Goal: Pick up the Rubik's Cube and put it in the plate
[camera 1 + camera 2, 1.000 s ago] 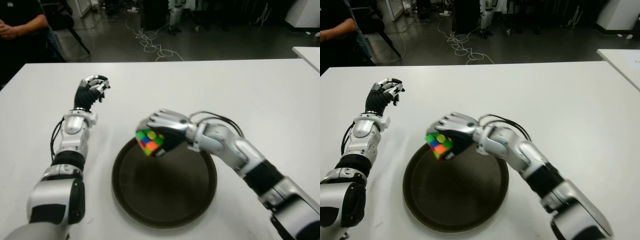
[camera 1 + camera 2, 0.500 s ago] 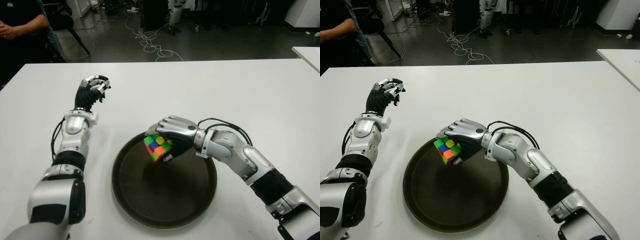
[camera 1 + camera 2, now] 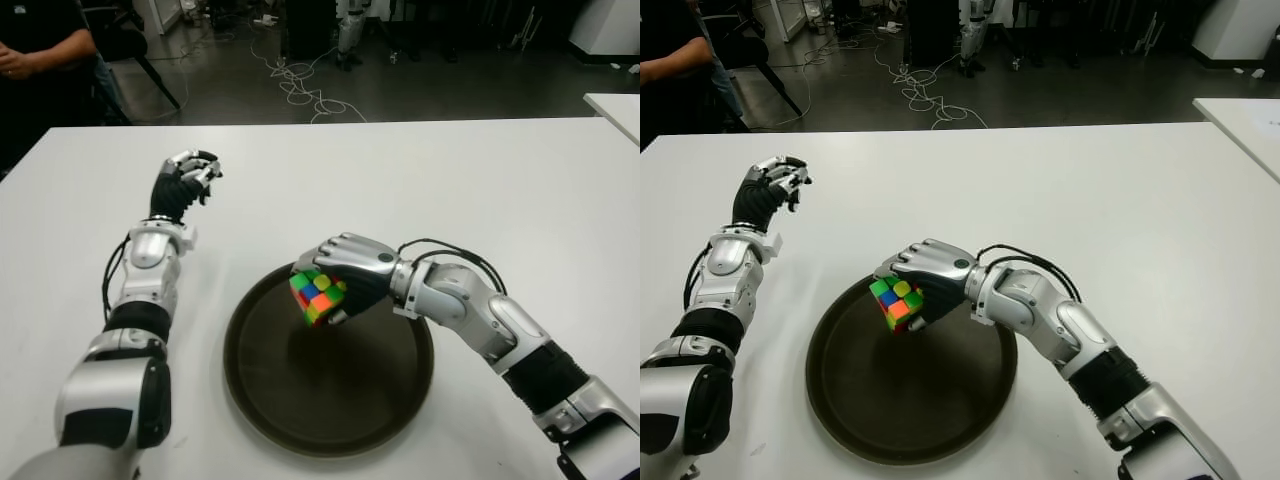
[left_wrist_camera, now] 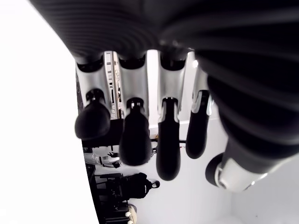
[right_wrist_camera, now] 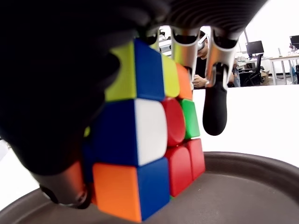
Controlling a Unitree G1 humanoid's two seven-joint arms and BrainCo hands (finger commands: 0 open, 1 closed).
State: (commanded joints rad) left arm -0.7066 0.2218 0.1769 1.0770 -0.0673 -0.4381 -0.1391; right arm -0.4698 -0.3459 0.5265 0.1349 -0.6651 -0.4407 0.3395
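Rubik's Cube (image 3: 318, 296), gripped by right hand (image 3: 340, 272), seemingly above plate (image 3: 400, 400) floor.

Cube (image 3: 318, 297): multi-colour Rubik's cube; green, yellow, blue, orange, red, white squares show. 3x3 faces.
Cube grip: held in my right hand (image 3: 343, 272), fingers curled over top & far side, thumb on near side.
Cube pose: tilted, one corner pointing down. In my right wrist view its lowest corner is at the plate floor; can't tell if touching.
Cube spot: over the plate's far-left part, inside the rim.
Plate (image 3: 400, 398): round, dark brown, shallow w/ raised rim, flat on the white table. Nothing else in it.
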